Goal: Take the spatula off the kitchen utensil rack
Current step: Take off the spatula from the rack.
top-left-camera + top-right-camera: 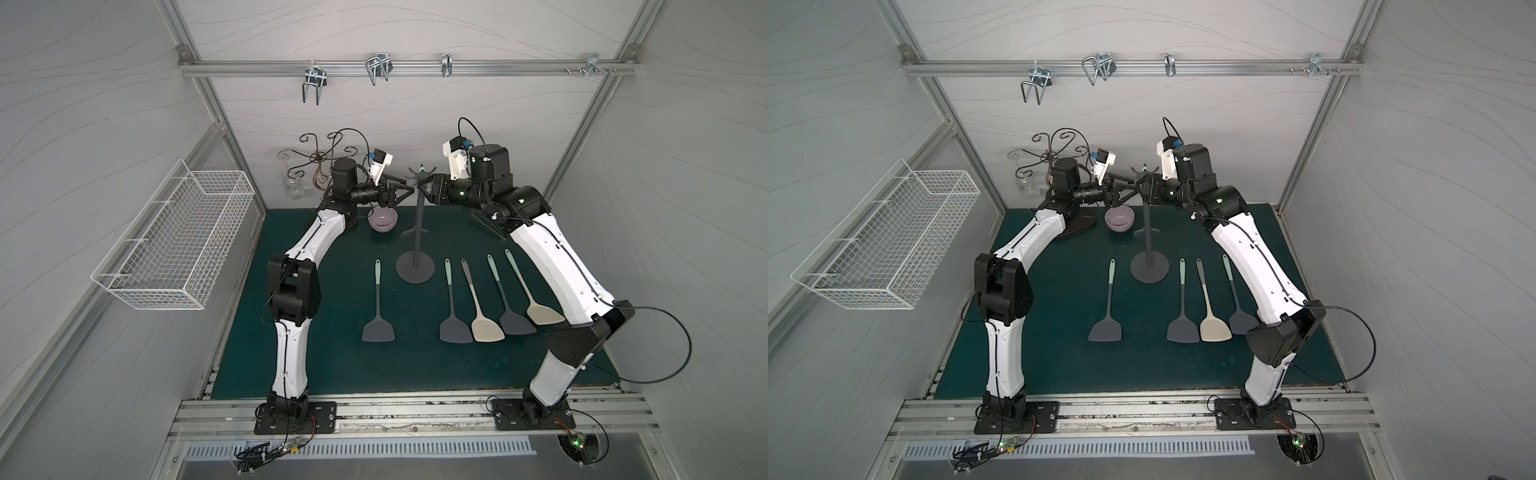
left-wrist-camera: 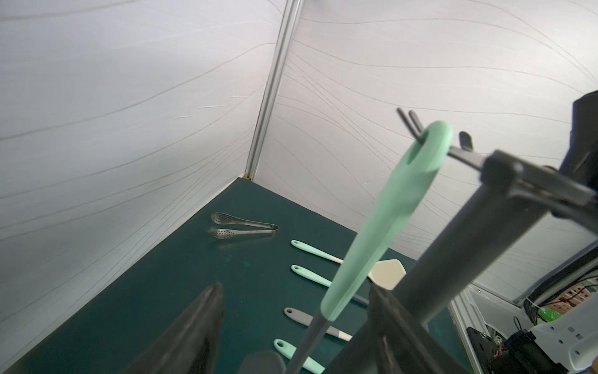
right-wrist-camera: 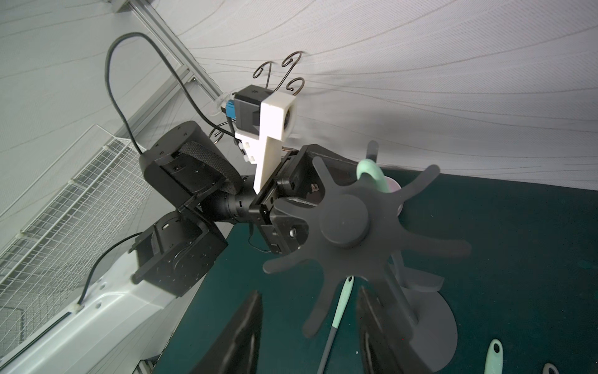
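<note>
The kitchen utensil rack is a dark grey stand with a round base, a thin pole and a star-shaped crown. One spatula hangs from a far hook by the hole in its mint handle. Its handle tip and grey blade show in both top views. My left gripper is open, and the spatula's grey shaft runs down between its fingers without touching them. My right gripper is open at the crown from the other side, with one crown arm over the gap. Both grippers meet at the pole top.
Several spatulas lie in a row on the green mat near the rack's base. A lilac bowl sits behind the left gripper. A bronze scrolled-wire stand, a white wire basket and metal tongs stand further off.
</note>
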